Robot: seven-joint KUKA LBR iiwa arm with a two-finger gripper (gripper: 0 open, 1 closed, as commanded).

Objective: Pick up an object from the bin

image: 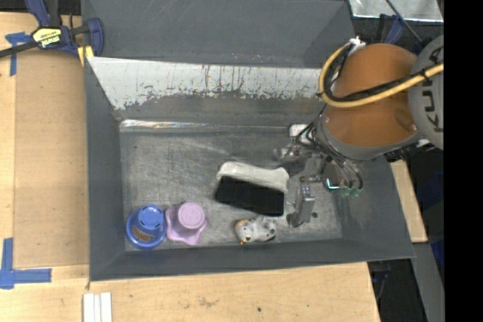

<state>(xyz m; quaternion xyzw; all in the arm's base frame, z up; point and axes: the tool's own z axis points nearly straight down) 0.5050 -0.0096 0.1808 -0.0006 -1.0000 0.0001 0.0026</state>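
Note:
My gripper hangs low over the right part of the bin floor, its metal fingers pointing down just right of a white-handled brush with black bristles. Nothing shows between the fingers. A small white and tan toy figure lies just below and left of the fingertips, near the front wall. The brush lies flat in the middle of the floor, its white handle end next to the gripper.
A pink lidded cup and a blue lidded cup stand side by side in the front left corner. The arm's orange cover and cables hang above the bin's right wall.

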